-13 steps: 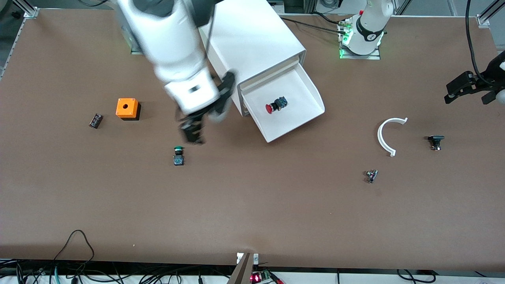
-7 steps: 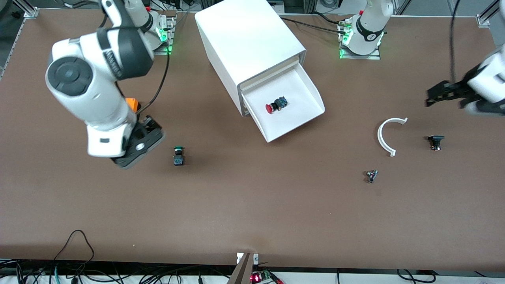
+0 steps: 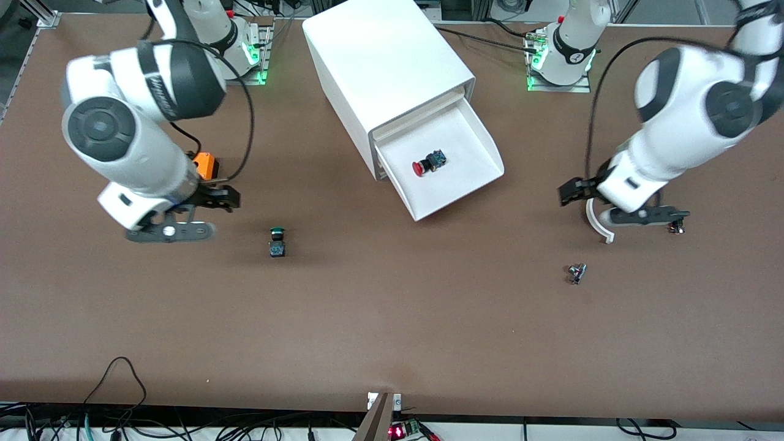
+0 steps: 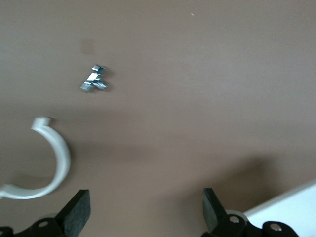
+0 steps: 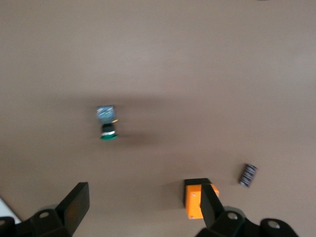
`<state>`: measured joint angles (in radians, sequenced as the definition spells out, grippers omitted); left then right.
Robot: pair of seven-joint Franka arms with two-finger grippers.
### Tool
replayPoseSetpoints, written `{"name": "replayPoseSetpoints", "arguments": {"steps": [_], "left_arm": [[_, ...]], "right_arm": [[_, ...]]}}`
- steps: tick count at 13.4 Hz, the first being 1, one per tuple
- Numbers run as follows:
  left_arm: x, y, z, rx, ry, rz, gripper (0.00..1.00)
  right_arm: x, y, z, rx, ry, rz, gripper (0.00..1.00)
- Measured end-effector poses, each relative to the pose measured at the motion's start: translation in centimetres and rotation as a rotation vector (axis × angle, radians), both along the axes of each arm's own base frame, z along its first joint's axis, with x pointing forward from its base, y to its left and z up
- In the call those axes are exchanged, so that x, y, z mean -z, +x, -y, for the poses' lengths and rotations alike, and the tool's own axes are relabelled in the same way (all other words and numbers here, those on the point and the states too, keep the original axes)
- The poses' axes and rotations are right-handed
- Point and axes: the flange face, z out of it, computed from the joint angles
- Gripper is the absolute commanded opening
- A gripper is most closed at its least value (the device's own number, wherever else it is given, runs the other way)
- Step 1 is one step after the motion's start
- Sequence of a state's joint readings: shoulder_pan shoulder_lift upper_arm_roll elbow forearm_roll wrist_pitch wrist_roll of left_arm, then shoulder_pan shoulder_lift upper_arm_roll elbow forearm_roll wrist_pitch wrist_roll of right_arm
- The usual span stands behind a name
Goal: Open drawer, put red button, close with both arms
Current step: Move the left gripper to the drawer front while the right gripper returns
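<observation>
The drawer (image 3: pixel 456 184) of the white cabinet (image 3: pixel 386 67) stands pulled open. The red button (image 3: pixel 427 163) lies on its side in the drawer, red cap toward the right arm's end. My right gripper (image 3: pixel 202 209) is open and empty over the table beside the orange box; its wrist view (image 5: pixel 143 197) shows wide-spread fingers. My left gripper (image 3: pixel 582 199) is open and empty over the table by the white arc, toward the left arm's end from the drawer; its wrist view (image 4: pixel 145 205) shows a corner of the drawer (image 4: pixel 291 207).
A green-capped button (image 3: pixel 277 240) (image 5: pixel 106 123), an orange box (image 3: pixel 205 165) (image 5: pixel 197 200) and a small dark part (image 3: pixel 149 187) (image 5: pixel 248 175) lie toward the right arm's end. A white arc (image 3: pixel 603 231) (image 4: pixel 54 158), a metal clip (image 3: pixel 576 272) (image 4: pixel 94 79) and a black part (image 3: pixel 677 226) lie toward the left arm's end.
The right arm has swung away from the drawer to the orange box. The left arm has come in from the table's end to the white arc. The red button stayed in the drawer.
</observation>
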<state>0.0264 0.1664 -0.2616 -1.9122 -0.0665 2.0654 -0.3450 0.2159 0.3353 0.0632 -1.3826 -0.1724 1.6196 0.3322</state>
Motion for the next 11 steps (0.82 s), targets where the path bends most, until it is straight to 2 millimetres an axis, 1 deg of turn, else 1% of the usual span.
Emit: {"name": "replayPoseSetpoints", "arguments": {"steps": [1,2,3,4,5,6,7,8,11], "left_arm": [[2.3,0.1,2.0,-0.029,-0.008,-0.004,1.0],[4.4,0.2,4.0,-0.053,-0.016,-0.009,1.0],[6.3,-0.1,6.2,-0.078,-0.021,-0.018,1.0],[8.0,-0.5,8.3,-0.1,-0.025,-0.029,1.0],[9.5,-1.0,10.2,-0.111,-0.025,-0.044,1.0],[10.7,-1.6,11.7,-0.11,-0.023,-0.059,1.0],[11.7,-2.2,13.0,-0.106,-0.019,-0.073,1.0],[12.4,-2.9,14.2,-0.101,-0.014,-0.086,1.0],[13.1,-4.9,16.8,-0.117,-0.001,-0.11,1.0]], "right_arm": [[-2.2,0.4,3.7,0.065,-0.011,0.035,1.0],[-3.7,0.6,7.5,0.126,-0.011,0.058,1.0],[-4.4,0.6,10.6,0.178,0.009,0.065,1.0],[-4.7,0.5,13.0,0.221,0.046,0.063,1.0],[-4.7,0.3,15.0,0.246,0.081,0.061,1.0],[-4.6,0.1,16.5,0.245,0.102,0.067,1.0],[-4.3,-0.2,17.4,0.219,0.111,0.069,1.0],[-4.0,-0.5,17.9,0.181,0.113,0.065,1.0],[-3.6,-1.3,19.0,0.065,0.116,0.034,1.0]]}}
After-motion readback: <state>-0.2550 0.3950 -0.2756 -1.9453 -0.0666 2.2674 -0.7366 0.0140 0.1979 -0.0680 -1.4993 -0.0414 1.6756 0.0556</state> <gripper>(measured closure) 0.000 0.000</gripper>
